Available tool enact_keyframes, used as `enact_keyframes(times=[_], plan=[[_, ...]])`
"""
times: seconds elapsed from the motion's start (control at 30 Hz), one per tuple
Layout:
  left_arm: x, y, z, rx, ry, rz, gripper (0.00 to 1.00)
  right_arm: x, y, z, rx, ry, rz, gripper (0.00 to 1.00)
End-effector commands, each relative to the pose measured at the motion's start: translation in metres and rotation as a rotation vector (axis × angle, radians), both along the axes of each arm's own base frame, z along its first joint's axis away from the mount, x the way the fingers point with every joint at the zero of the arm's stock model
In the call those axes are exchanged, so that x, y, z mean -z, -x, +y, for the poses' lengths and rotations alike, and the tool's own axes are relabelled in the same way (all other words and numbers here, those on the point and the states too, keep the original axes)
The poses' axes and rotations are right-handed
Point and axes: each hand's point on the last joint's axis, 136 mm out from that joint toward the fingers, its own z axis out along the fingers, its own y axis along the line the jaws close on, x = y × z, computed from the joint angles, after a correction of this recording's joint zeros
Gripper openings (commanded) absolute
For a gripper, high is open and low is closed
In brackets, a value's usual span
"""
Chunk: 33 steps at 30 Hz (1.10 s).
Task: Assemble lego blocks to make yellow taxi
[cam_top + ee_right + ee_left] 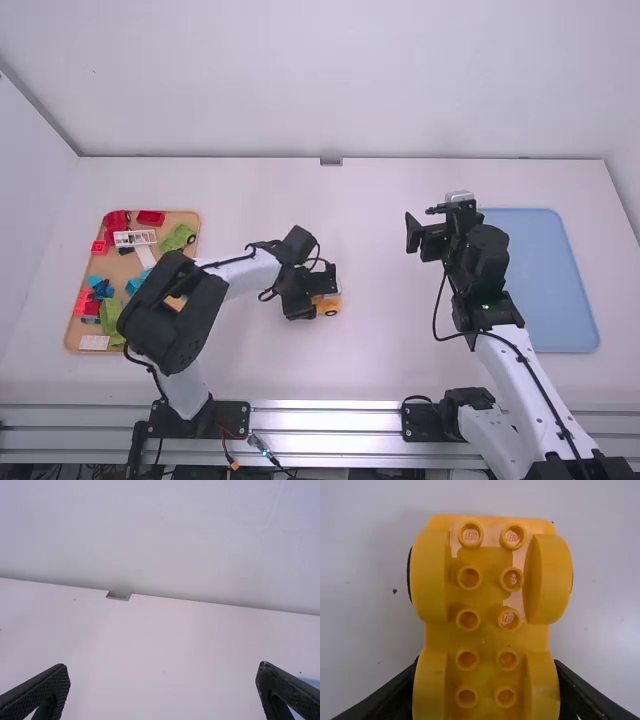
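Note:
In the high view, my left gripper (pixel 314 290) is low over the middle of the table at a yellow car base (pixel 327 303), covering part of it. In the left wrist view, the yellow car base (pixel 482 640) shows its round studs and rounded yellow fenders, with bits of dark wheels at the sides. My left gripper (pixel 487 666) is shut on it, one finger along each side, the tips partly hidden by the fenders. My right gripper (pixel 425 222) stands away to the right, near the blue tray; in the right wrist view, this gripper (pixel 163 667) is wide open with nothing between its fingers.
At the far left, a brown tray (pixel 187 218) holds several red, green, blue and white blocks, partly behind the left arm. A blue tray (pixel 550 285) lies at the right, partly behind the right arm. The table's back edge meets a white wall.

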Motion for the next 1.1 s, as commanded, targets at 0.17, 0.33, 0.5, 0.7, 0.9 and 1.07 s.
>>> enact_keyframes(times=[0.17, 0.33, 0.5, 0.7, 0.9, 1.07], plan=[[0.001, -0.002, -0.006, 0.176, 0.010, -0.065, 0.81, -0.018, -0.003, 0.001, -0.002, -0.010, -0.039, 0.99], [0.000, -0.015, -0.006, 0.114, -0.004, -0.106, 0.99, -0.018, -0.003, 0.001, -0.001, -0.010, -0.039, 0.99], [-0.019, -0.028, -0.002, -0.001, -0.005, -0.141, 0.99, -0.020, -0.003, 0.001, -0.002, -0.011, -0.047, 0.99], [-0.084, -0.026, 0.010, -0.057, 0.037, -0.163, 0.99, -0.022, -0.004, 0.001, -0.001, -0.012, -0.054, 0.99], [-0.138, -0.047, 0.054, -0.407, 0.025, -0.264, 0.99, -0.022, -0.004, 0.001, -0.001, -0.012, -0.054, 0.99], [-0.167, -0.077, 0.135, -1.131, 0.072, -0.324, 0.99, -0.022, -0.004, 0.001, -0.001, -0.012, -0.054, 0.99]])
